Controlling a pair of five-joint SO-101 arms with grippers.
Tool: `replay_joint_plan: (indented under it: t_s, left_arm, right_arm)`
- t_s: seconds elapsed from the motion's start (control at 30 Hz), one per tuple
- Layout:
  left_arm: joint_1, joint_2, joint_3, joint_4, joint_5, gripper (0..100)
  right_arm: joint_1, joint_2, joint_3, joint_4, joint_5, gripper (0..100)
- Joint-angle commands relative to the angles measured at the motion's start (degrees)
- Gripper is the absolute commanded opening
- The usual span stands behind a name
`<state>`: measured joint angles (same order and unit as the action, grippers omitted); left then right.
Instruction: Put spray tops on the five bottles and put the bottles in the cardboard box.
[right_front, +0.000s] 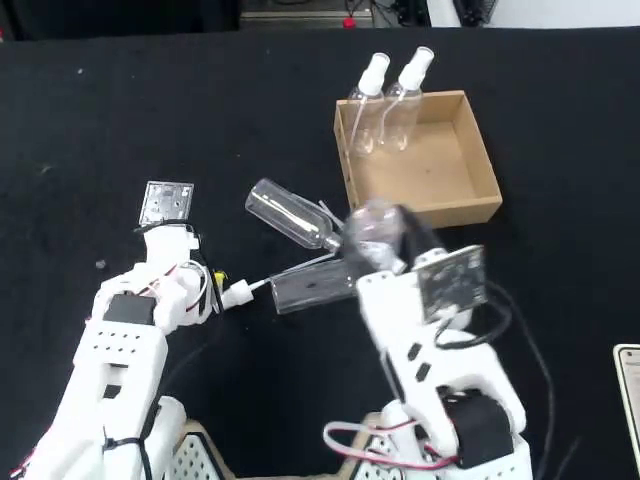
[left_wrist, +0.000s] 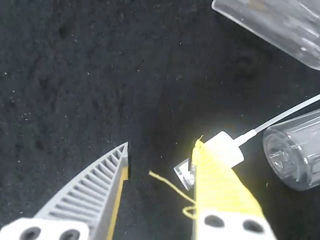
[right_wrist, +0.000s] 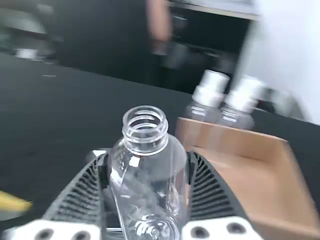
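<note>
High view: black table (right_front: 120, 110) running to every edge but the far one, with a broad dark stretch on the left and far-left. Cardboard box (right_front: 460, 210) right of centre toward the far side, top open, brown floor showing across its near and right parts. Pale flat object (right_front: 628, 385) cut off by the right edge, well apart from everything else.

Five bottles counted:
- Left capped bottle (right_front: 362, 120) and right capped bottle (right_front: 401, 115), side by side in the far-left corner of the box, white spray heads reaching past the far wall.
- Held bottle (right_wrist: 145, 175), uncapped, clamped between the two ribbed fingers of the right gripper (right_wrist: 147, 156), just off the near-left corner of the box.
- Far loose bottle (right_front: 290, 215), lying on the table left of the box, neck end close to the held one.
- Near loose bottle (right_front: 315, 285), lying just nearer, between the two arms.

Four spray tops counted: two fitted in the box, one partly hidden by the right gripper and one loose spray top (left_wrist: 225, 150) on the table left of the near loose bottle, thin tube pointing right toward it.

Left gripper (left_wrist: 162, 150) low over the table with its jaws part open and nothing clamped. Loose top touching the tip of the yellow-taped finger. Little room between the lying bottles and the right arm.
</note>
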<state>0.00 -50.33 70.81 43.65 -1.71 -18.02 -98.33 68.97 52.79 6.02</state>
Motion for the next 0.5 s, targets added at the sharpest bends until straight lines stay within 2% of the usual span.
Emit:
replay_joint_plan:
  t_s: [0.0,0.2,0.37,0.47]
  left_arm:
    - [0.66,0.00,-3.56,-1.14,-0.70,20]
    - [0.66,-0.18,-3.74,-1.23,-0.70,20]
    - [1.10,0.35,-3.74,-1.23,-0.79,21]
    - [1.19,0.44,-3.82,-0.97,-0.79,21]
  right_arm:
    - [-7.82,-0.66,-2.24,-0.09,-0.18,1.2]
    - [-9.67,-1.63,-1.63,0.09,-0.18,1.2]
    - [-10.02,-12.00,-0.31,2.55,0.35,1.3]
    - [-10.29,-11.38,1.19,2.37,0.00,1.5]
